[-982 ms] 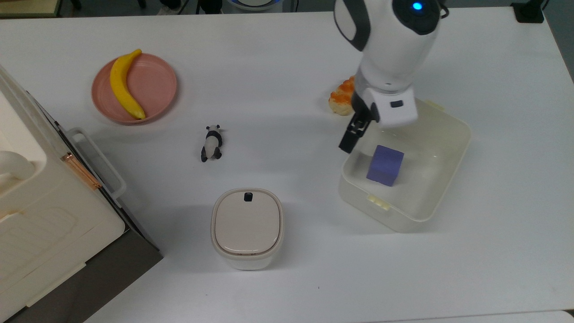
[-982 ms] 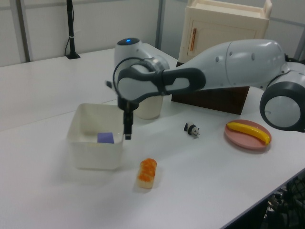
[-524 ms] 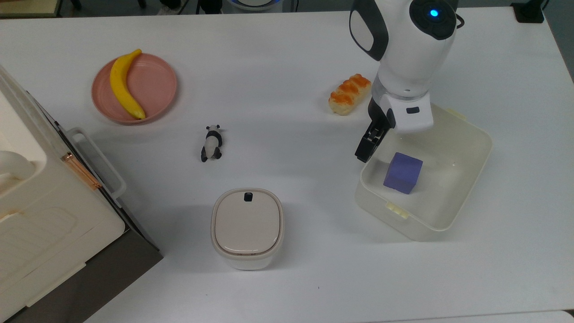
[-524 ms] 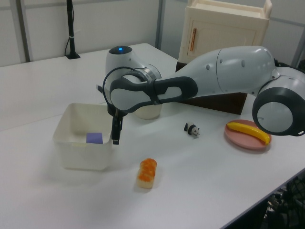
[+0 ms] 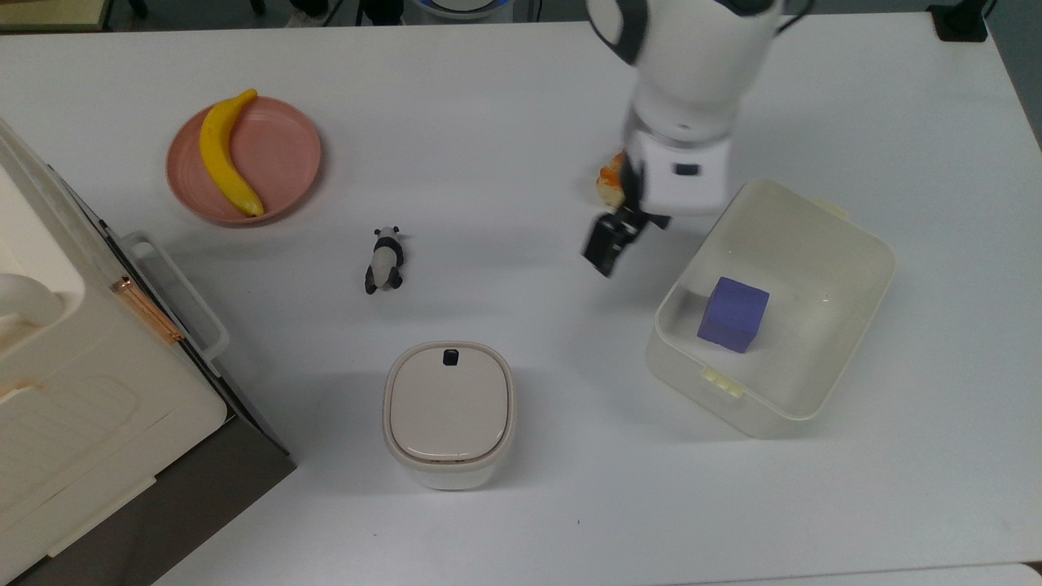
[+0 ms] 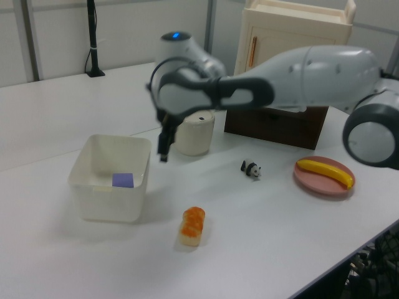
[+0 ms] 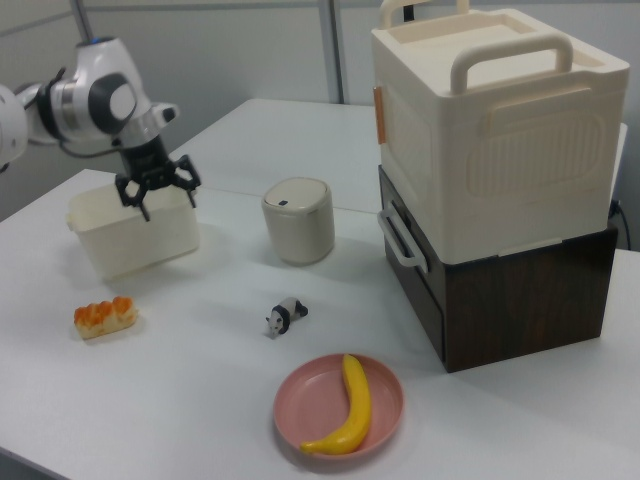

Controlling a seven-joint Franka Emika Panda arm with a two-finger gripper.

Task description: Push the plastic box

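Bare table [image 5: 936, 488] is seen beyond the box [image 5: 847, 244].
End effector [image 7: 157, 196] is spread wide, apart from the translucent tub.

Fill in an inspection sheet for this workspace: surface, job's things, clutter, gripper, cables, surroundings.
Surface: white table, bare between things.
Job's things: plastic box, lidless, purple cube inside.
Clutter: banana on pink plate; panda; bread; lidded bin; cream appliance on dark base.
Gripper: gripper open, raised, beside the box, apart from it.
Cables: black cable along robot's wrist.
Surroundings: black stand on far table.
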